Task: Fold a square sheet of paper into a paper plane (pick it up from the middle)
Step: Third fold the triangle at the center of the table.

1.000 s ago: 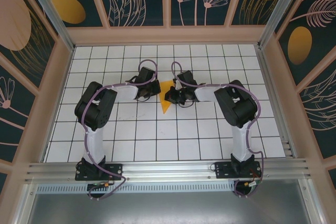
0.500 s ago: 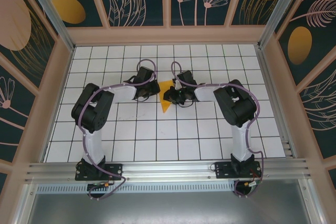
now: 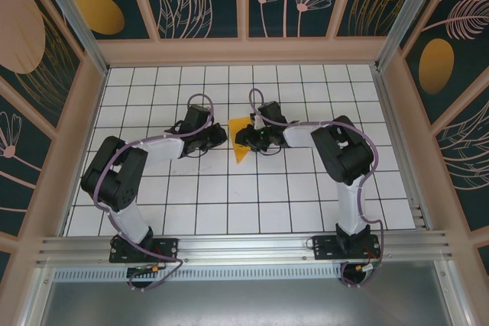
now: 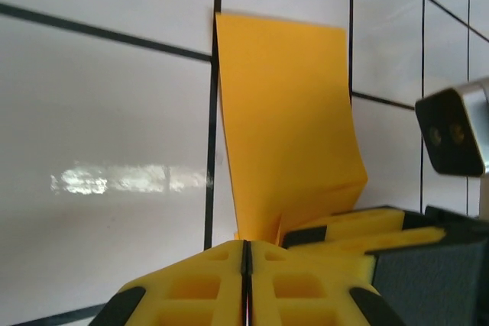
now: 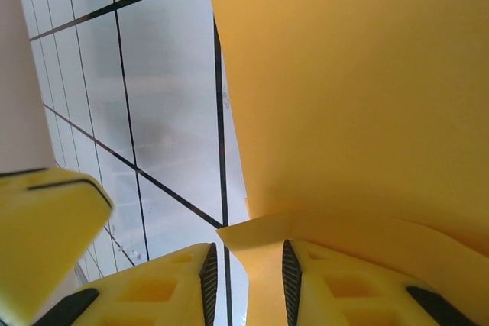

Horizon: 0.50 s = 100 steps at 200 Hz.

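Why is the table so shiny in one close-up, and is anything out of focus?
Left wrist view: a white streak of glare lies on the glossy table beside the folded paper; the yellow fingers at the bottom edge look soft, too near the lens. Right wrist view: the paper is very close and shows little detail. Top view: even light, crisp grid lines.
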{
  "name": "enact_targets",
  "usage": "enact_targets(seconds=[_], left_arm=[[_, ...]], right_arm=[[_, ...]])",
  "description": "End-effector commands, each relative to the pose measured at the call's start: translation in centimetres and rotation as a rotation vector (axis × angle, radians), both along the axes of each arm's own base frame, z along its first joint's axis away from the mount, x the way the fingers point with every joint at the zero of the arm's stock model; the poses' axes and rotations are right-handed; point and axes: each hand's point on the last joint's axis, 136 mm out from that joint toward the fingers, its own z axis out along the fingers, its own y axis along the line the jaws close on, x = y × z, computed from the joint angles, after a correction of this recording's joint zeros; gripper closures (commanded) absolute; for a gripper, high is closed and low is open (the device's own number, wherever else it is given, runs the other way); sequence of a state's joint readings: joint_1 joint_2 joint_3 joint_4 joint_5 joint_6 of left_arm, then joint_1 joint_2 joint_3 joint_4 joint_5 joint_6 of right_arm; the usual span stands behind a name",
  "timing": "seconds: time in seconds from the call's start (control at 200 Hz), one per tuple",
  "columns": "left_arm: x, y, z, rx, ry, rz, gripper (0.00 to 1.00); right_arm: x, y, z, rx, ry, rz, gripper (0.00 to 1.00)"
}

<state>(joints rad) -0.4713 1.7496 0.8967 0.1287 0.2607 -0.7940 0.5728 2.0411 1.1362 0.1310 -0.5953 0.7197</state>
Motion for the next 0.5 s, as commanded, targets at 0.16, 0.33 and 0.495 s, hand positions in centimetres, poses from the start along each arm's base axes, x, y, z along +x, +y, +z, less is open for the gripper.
enact_targets(seconds=[0.16,0.33,0.495], left_arm=[[-0.8,-3.3,1.1,-0.124,-0.019,-0.086,0.94],[-0.7,-4.3,0.5,-0.122,-0.009,-0.099,0.98],[0.0,-4.4,-0.9,-0.079,0.011,-0.08,1.0]], right_arm=[[-0.2,-2.3,-2.6,-0.084,0.027,-0.044,0.94],[-0.3,-2.4,-3.0,-0.094,0.037,-0.042,1.0],[-0.4,-2.3,-3.0,-0.094,0.039,-0.039,1.0]])
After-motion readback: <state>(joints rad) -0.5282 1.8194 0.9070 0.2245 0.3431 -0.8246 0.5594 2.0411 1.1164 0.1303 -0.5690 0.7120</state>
